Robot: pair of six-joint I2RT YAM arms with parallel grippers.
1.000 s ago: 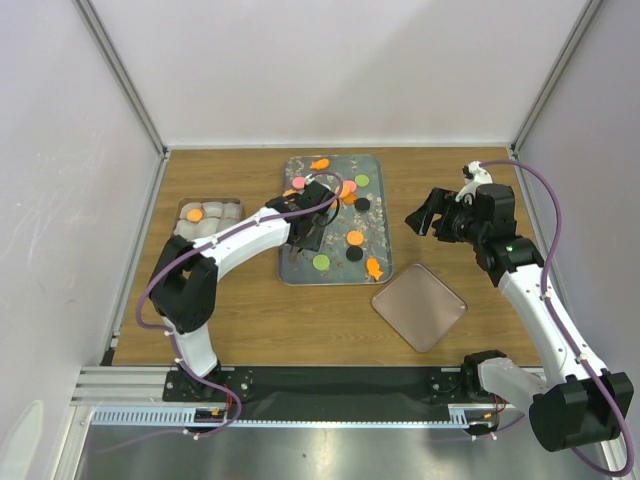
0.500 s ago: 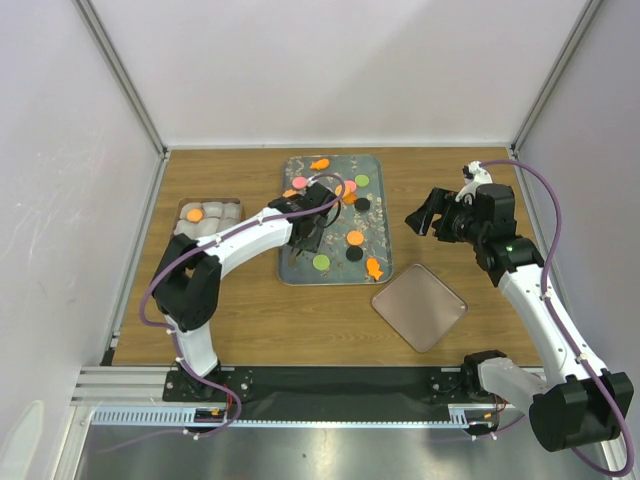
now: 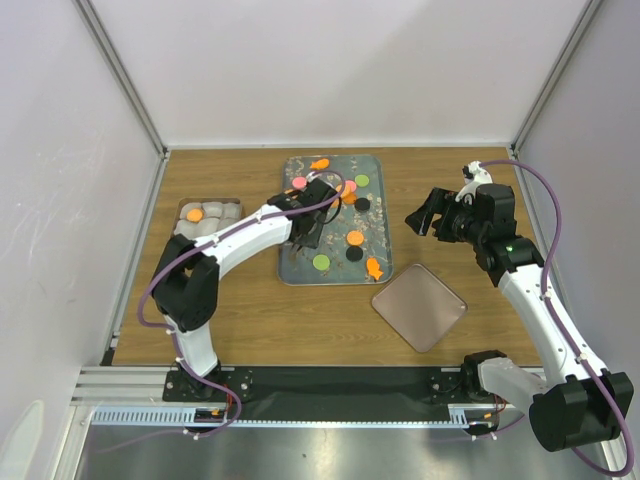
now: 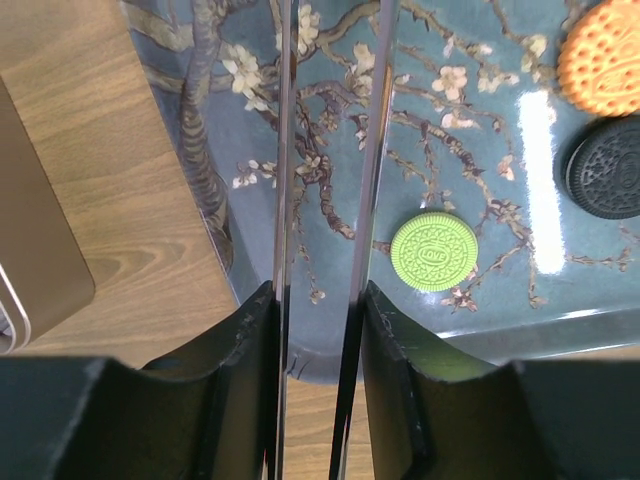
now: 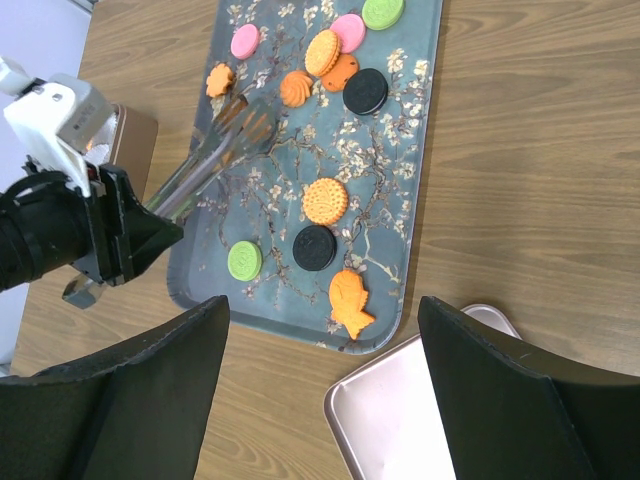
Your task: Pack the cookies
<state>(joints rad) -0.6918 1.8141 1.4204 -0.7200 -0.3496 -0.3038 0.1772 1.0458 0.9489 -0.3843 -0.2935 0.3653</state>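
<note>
Several cookies lie on the floral tray [image 3: 300, 270]: a green cookie [image 4: 435, 251], a black one [image 4: 608, 182], an orange round one [image 5: 325, 200] and an orange fish [image 5: 350, 303]. My left gripper [image 4: 318, 300] [image 3: 305, 232] hovers over the tray's left part, shut on metal tongs [image 5: 215, 150]. The two blades run out with a narrow gap between them. Their tips point toward an orange cookie [image 5: 295, 88] near the tray's far end. I see nothing between the blades. My right gripper [image 3: 425, 215] [image 5: 322, 320] hangs open to the right of the tray, holding nothing.
A gold tin [image 3: 208, 217] with white liners and one orange cookie [image 3: 193, 213] stands left of the tray. Its square lid [image 3: 419, 306] lies on the wood near the tray's front right corner, below my right gripper.
My left wrist has shifted slightly over the tray with the tongs. The right arm has not moved.
</note>
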